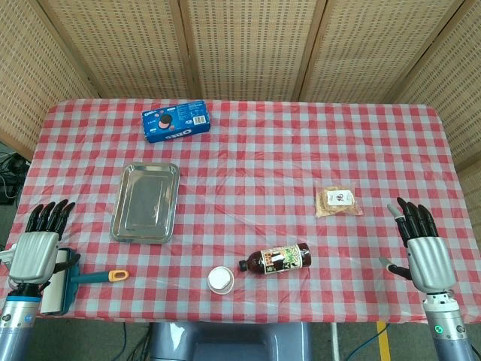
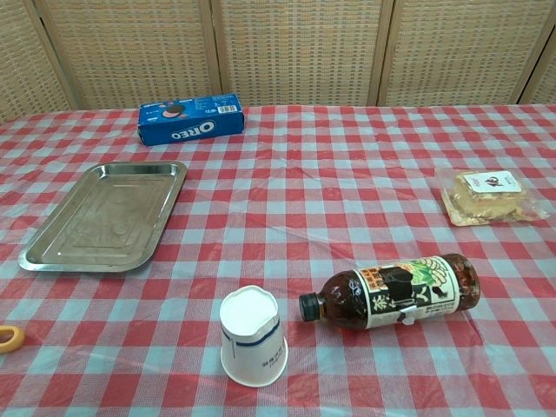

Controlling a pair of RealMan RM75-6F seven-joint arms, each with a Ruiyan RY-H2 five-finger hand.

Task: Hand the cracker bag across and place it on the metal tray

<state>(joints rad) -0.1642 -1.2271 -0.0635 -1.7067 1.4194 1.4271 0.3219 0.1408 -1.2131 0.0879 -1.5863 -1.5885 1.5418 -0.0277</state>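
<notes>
1. Your cracker bag [image 1: 337, 201] lies flat on the table [image 1: 248, 150] toward its right edge, well apart from both arms; the chest view shows it [image 2: 488, 195] as a clear packet with a white label on top.
2. The metal tray [image 1: 145, 201] sits on the left half of the table, bare inside, with its long sides running toward the far edge.
3. Your left robot hand [image 1: 39, 244] hangs at the near left corner, just inside the table edge, back of the hand up, fingers straight and slightly apart, holding nothing.
4. Your right robot hand [image 1: 422, 244] sits at the near right corner over the cloth, fingers extended and spread, thumb out to the side, also empty. The cracker bag is near it, farther in from the near edge and toward the middle.
5. A brown tea bottle [image 1: 276, 259] lies on its side by the near edge, cap pointing left, with an upside-down paper cup [image 1: 221, 280] just beside the cap.
6. A blue Oreo box [image 1: 175, 121] rests near the far edge, beyond the tray.
7. A roller tool [image 1: 64, 280] with an orange-tipped handle lies at the near left corner, partly under your left robot hand.
</notes>
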